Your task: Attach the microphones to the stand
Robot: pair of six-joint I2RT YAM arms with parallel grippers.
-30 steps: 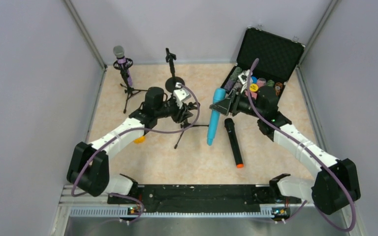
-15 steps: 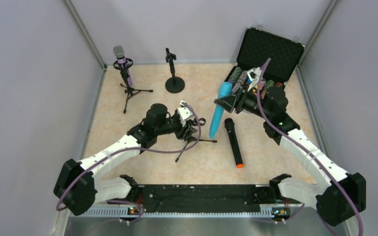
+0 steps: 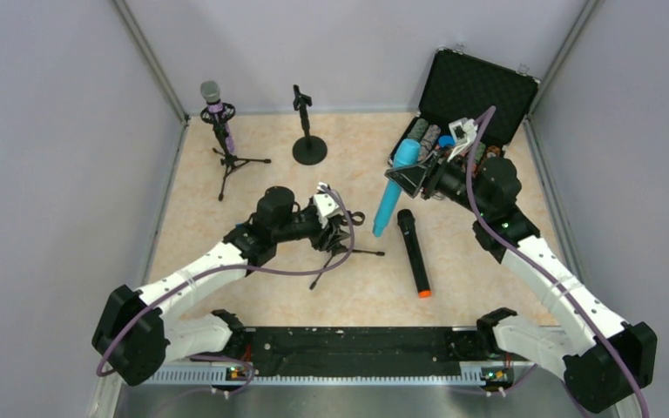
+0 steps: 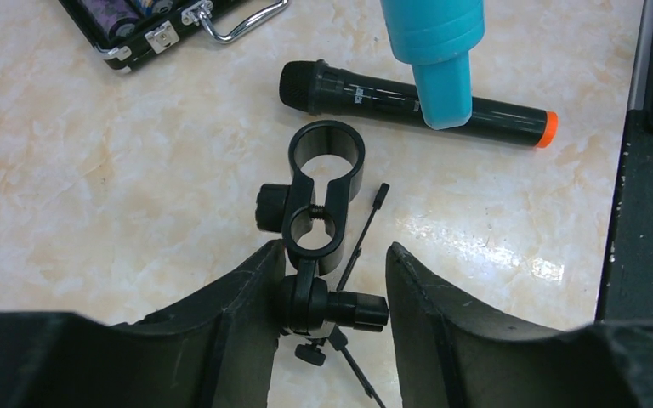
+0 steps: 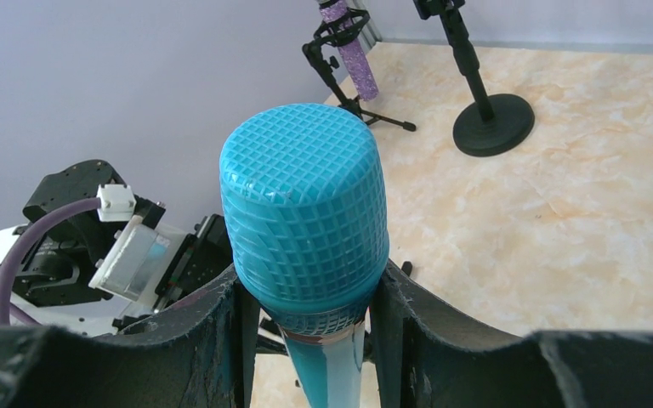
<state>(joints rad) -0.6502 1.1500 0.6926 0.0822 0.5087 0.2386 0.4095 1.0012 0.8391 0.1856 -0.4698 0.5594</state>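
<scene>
Grey walls [image 3: 52, 174] boxed the marble worktop [image 3: 226, 287] on three sides, and the open case [image 3: 479, 87] filled its far right corner. Over the last second both arms had shifted. The left hand [image 3: 329, 222], clamped on the small tripod stand [image 4: 310, 302] just under its clip [image 4: 333, 197], had drawn it back a little toward the near edge. The right hand [image 3: 409, 178], closed round the light blue microphone [image 3: 389, 200] below its head, had lifted it toward the case. Its tail hung near the empty clip ring, not yet in it, so insertion looked close. Bare worktop lay toward the near and left edges. The black microphone [image 3: 414, 252] lay just right of the stand, while the round-base stand [image 3: 307, 139] and the purple microphone [image 3: 213, 100], already mounted, stood by the far edge
</scene>
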